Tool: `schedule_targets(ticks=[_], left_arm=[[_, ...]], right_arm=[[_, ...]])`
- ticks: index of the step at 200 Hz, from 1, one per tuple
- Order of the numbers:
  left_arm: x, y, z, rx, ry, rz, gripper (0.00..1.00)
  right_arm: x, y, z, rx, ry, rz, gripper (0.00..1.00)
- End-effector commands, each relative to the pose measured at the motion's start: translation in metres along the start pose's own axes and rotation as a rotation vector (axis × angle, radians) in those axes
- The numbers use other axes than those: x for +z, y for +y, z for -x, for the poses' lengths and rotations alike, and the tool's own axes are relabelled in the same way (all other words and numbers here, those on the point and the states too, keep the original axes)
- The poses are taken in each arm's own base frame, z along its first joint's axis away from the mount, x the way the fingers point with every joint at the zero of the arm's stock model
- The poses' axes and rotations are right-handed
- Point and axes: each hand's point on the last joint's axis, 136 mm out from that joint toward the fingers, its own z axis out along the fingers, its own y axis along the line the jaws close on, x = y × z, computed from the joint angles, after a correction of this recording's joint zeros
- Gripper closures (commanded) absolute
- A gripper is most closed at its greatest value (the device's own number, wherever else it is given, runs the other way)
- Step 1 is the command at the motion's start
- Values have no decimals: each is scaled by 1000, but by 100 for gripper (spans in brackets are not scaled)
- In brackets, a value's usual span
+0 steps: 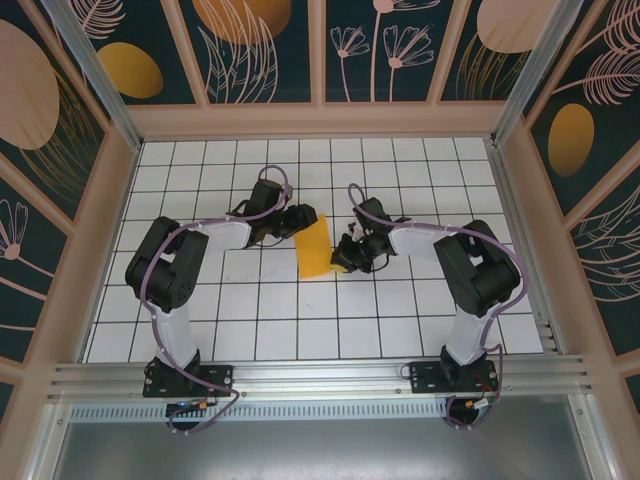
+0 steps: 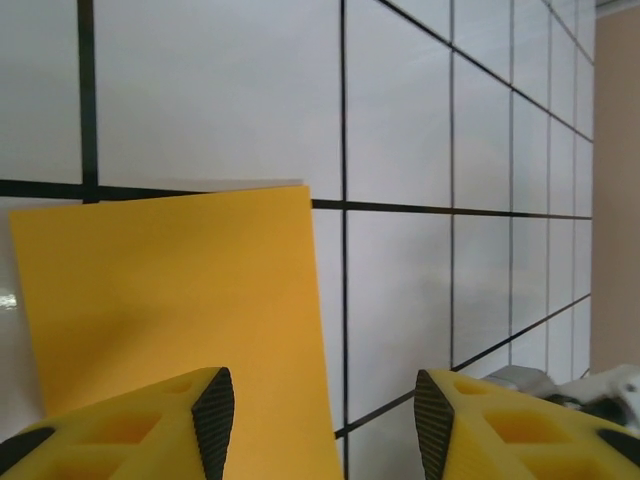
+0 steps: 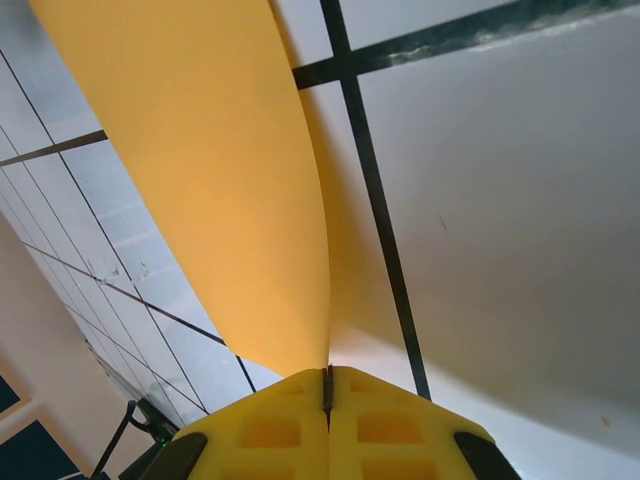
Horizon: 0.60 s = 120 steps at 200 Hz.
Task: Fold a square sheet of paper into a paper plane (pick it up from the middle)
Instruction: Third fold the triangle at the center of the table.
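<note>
- Right gripper (image 3: 327, 385) up close: yellow fingers pressed together, clamped on one edge of the square sheet of paper (image 3: 220, 180).
- Sheet bows up from the pinch, orange, curled rather than flat; it sits mid-table between both grippers.
- Left gripper (image 2: 325, 420): fingers apart, gripping nothing. Sheet's edge runs into the gap beside one finger (image 2: 212, 415); contact with it cannot be told.
- White tiled table (image 1: 420, 320), black grid lines.
- Leaf-patterned wall panels (image 1: 250, 40) around.
</note>
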Motion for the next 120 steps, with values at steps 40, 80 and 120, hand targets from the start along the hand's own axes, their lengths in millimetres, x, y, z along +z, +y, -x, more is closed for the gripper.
schedule_targets(ticks=[40, 80, 120], left_arm=[[14, 30, -12, -12, 43, 97, 48], [16, 36, -15, -19, 55, 113, 48], [12, 34, -12, -16, 36, 118, 49]], right_arm=[[-8, 19, 7, -17, -13, 28, 100], [-8, 36, 17, -30, -22, 71, 100], [0, 46, 26, -37, -24, 79, 100]])
